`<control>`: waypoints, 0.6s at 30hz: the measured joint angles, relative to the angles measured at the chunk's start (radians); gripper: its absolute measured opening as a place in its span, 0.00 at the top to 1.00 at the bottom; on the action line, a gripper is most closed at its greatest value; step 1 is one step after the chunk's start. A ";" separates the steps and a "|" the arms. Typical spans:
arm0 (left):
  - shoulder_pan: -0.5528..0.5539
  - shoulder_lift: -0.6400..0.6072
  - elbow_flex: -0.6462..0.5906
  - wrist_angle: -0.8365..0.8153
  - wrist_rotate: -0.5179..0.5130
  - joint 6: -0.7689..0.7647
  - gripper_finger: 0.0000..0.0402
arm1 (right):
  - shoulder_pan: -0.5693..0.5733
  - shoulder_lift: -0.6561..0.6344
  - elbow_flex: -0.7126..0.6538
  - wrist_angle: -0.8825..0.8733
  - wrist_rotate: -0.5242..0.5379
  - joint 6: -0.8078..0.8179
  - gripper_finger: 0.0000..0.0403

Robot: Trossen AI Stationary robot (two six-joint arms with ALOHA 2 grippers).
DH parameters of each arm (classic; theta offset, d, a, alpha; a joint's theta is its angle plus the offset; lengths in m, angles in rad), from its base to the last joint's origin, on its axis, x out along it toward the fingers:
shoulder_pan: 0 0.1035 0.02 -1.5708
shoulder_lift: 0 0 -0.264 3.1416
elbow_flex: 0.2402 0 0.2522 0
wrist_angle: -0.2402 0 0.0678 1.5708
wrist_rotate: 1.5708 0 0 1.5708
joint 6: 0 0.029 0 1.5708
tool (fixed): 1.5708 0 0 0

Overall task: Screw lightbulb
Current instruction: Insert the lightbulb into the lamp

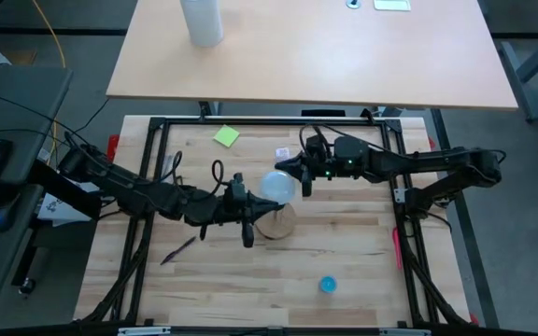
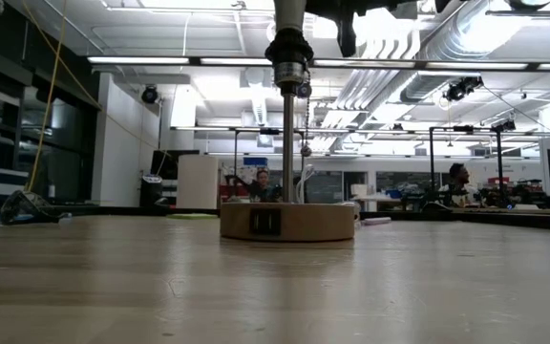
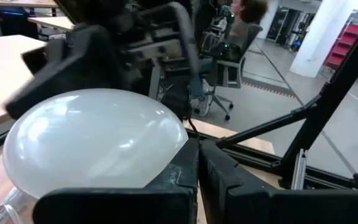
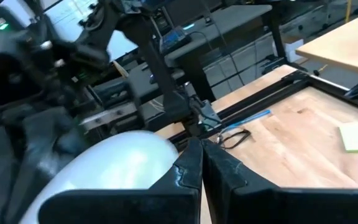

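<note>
You have the lightbulb point(image 1: 277, 186) sitting near the middle of the table point(image 1: 344, 252), raised on a thin post over the round wooden base point(image 1: 278, 222). In the low view that base point(image 2: 287, 222) rests flat on the table with the metal post point(image 2: 287, 143) rising straight up out of it to a dark fitting at the top; the bulb itself is cut off by the upper edge there.

Your left tool point(image 1: 247, 224) reaches in from the left and sits well above the base, at the near-left side of the bulb. Its fingers are pressed together, nothing between them; in its wrist view the closed fingers point(image 3: 179, 180) lie right against the white globe point(image 3: 92, 140), and whether they touch it you cannot tell.

Your right tool point(image 1: 304, 177) comes in from the right and stops just to the right of the bulb, at its far side. Its fingers are likewise shut with no gap, gripping nothing; its wrist view shows the pinched fingers point(image 4: 188, 171) next to the globe point(image 4: 114, 165).

On the table you also have a green sticky note point(image 1: 226, 136) at the far side, a black pen point(image 1: 178, 250) at the near left, and a small blue object point(image 1: 327, 284) at the near right. A tall white cylinder point(image 1: 201, 21) stands on the farther table point(image 1: 390, 65).
</note>
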 joint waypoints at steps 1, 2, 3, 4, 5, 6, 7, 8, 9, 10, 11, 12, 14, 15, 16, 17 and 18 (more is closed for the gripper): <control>0.002 0.000 0.000 -0.002 0.004 0.000 1.00 | 0.008 0.000 0.000 -0.001 0.002 0.000 1.00; 0.005 0.000 0.000 -0.005 0.004 0.001 1.00 | 0.015 0.000 0.000 -0.003 0.005 0.008 1.00; 0.009 0.000 0.000 -0.007 0.008 0.001 1.00 | 0.021 -0.001 0.000 -0.007 0.014 0.015 1.00; 0.012 -0.001 0.001 -0.013 0.015 0.001 1.00 | 0.026 -0.001 0.000 -0.010 0.023 0.016 1.00; 0.015 -0.001 0.002 -0.018 0.017 0.001 1.00 | 0.031 -0.001 0.000 -0.011 0.026 0.016 1.00; 0.017 -0.001 0.002 -0.023 0.018 0.001 1.00 | 0.035 -0.001 0.000 -0.011 0.028 0.016 1.00; 0.017 -0.002 0.002 -0.028 0.019 0.001 1.00 | 0.039 -0.001 0.000 -0.011 0.034 0.016 1.00; 0.017 -0.002 0.002 -0.032 0.019 0.002 1.00 | 0.041 -0.001 0.000 -0.011 0.036 0.017 1.00; 0.018 -0.002 0.002 -0.035 0.019 0.002 1.00 | 0.043 -0.001 0.000 -0.011 0.035 0.019 1.00; 0.020 -0.002 0.002 -0.036 0.019 0.002 1.00 | 0.045 -0.003 0.000 -0.013 0.036 0.019 1.00; 0.020 -0.002 0.002 -0.038 0.019 0.002 1.00 | 0.047 -0.006 0.000 -0.017 0.036 0.019 1.00; 0.020 -0.002 0.002 -0.039 0.019 0.002 1.00 | 0.049 -0.007 0.000 -0.019 0.036 0.019 1.00; 0.020 -0.002 0.002 -0.041 0.019 0.008 1.00 | 0.053 -0.014 0.000 -0.023 0.036 0.019 1.00; 0.021 -0.002 0.002 -0.042 0.019 0.016 1.00 | 0.055 -0.018 0.000 -0.030 0.036 0.019 1.00; 0.021 -0.002 0.002 -0.044 0.018 0.028 1.00 | 0.056 -0.024 0.000 -0.039 0.036 0.019 1.00; 0.021 -0.004 0.002 -0.044 0.017 0.037 1.00 | 0.058 -0.031 0.000 -0.053 0.041 0.019 1.00; 0.021 -0.005 0.002 -0.047 0.015 0.041 1.00 | 0.060 -0.039 0.000 -0.068 0.050 0.019 1.00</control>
